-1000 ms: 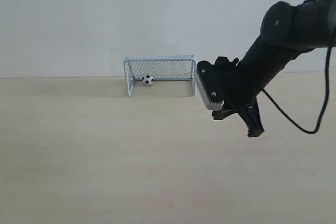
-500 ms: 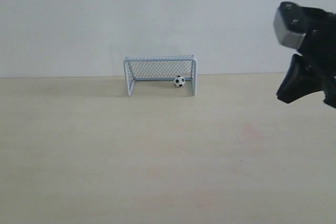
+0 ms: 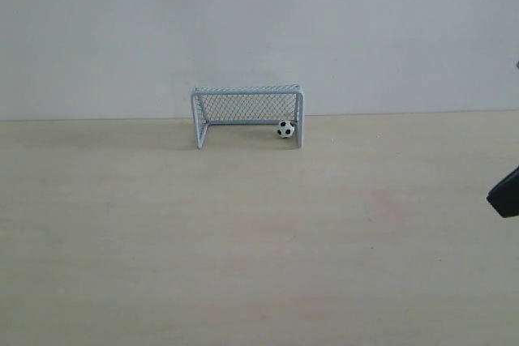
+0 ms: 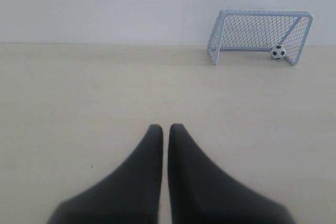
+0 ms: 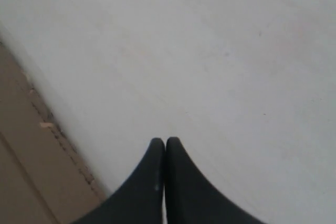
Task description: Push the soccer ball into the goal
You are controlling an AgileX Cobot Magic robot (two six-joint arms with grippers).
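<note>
The black, two-fingered left gripper [image 4: 166, 129] hangs over the pale wooden table [image 4: 79, 93] with its tapered fingers drawn almost together, only a thin slit of table showing between them, and nothing held. It points across the table toward the far wall, well apart from the play area.

The black right gripper [image 5: 165, 142] has its fingers pressed flat against each other, tip to tip, gripping nothing. Its wrist view shows only a pale, lightly scuffed surface [image 5: 220, 51] with a brownish strip along one side. In the exterior view just a dark corner of that arm [image 3: 507, 194] shows at the right edge, raised off the table; which part of it this is cannot be told.

The tiny white soccer ball with black patches [image 3: 285, 129] sits on the table inside the miniature goal of pale grey-white tube frame and fine mesh netting [image 3: 247, 89]. It lies in the mouth's right-hand corner as the exterior view shows it, just beside the right post and in front of the back net. The goal stands upright at the far edge of the table, close against the plain white wall [image 3: 243, 22].
</note>
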